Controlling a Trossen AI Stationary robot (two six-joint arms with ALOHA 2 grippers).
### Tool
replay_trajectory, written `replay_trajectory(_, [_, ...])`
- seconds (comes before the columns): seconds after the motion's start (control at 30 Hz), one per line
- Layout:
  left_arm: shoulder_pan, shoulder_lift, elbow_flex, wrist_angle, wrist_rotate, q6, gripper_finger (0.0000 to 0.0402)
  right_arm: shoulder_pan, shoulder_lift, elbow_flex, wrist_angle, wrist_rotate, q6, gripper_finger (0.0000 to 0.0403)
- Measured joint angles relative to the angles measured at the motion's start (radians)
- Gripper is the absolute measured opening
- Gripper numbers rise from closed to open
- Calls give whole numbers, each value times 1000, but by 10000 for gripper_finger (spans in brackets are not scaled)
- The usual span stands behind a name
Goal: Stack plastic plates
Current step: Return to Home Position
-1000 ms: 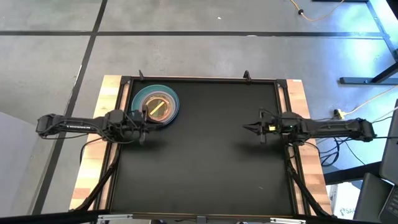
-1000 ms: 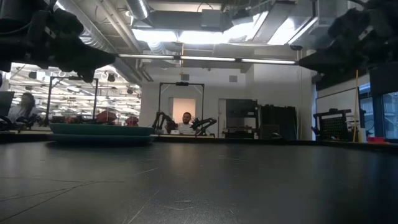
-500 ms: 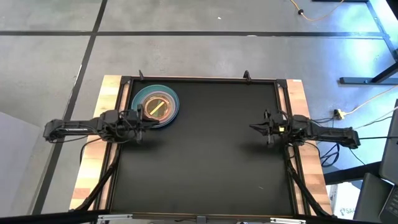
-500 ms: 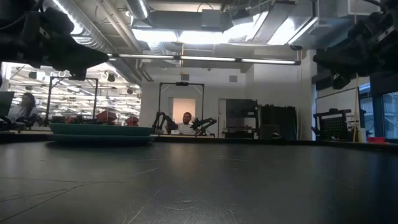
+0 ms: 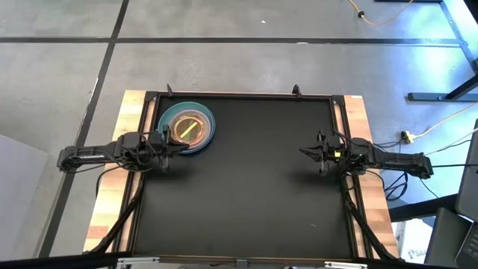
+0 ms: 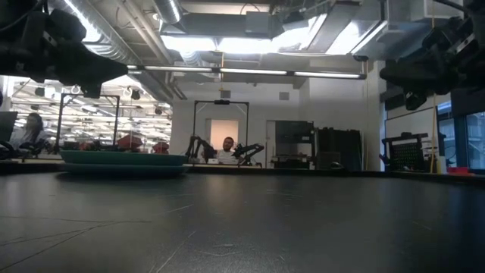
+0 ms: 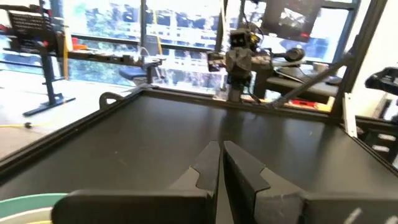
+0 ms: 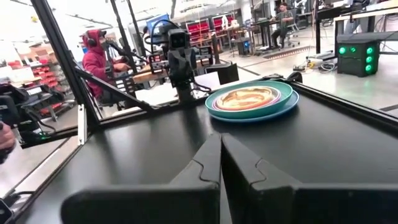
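The plastic plates (image 5: 187,128) sit in one stack at the table's far left: a blue plate lowest, a teal one on it, smaller pink and orange translucent ones nested inside; the stack also shows in the low view (image 6: 123,161) and the right wrist view (image 8: 250,100). My left gripper (image 5: 173,146) hovers shut just near-left of the stack, holding nothing; its shut fingers show in the left wrist view (image 7: 221,152). My right gripper (image 5: 304,152) hovers shut at the table's right side, far from the stack; its wrist view (image 8: 221,144) shows the fingers closed together.
The black table top (image 5: 246,194) has a raised frame and wooden side rails (image 5: 112,202). A clamp post (image 5: 296,91) stands at the far edge. A person in a red top (image 8: 96,62) sits beyond the table's left side; another person (image 6: 227,148) sits far behind.
Both arms have drawn back outward: my left gripper moved a little toward the table's left edge, away from the stack, and my right gripper moved toward the right edge. Both stayed shut. The plate stack has not moved.
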Motion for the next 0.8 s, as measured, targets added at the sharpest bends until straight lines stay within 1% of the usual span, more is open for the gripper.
replay_trajectory(0.1, [0,0,-5,24,-22,-5,16,0,0,0,0,3,-4,7])
replay_trajectory(0.23, [0,2,-6,24,-12,-51,16,0,0,0,-1,-2,21,7])
replay_trajectory(0.8, [0,10,-7,23,-14,-52,16,0,0,0,-4,-13,22,7])
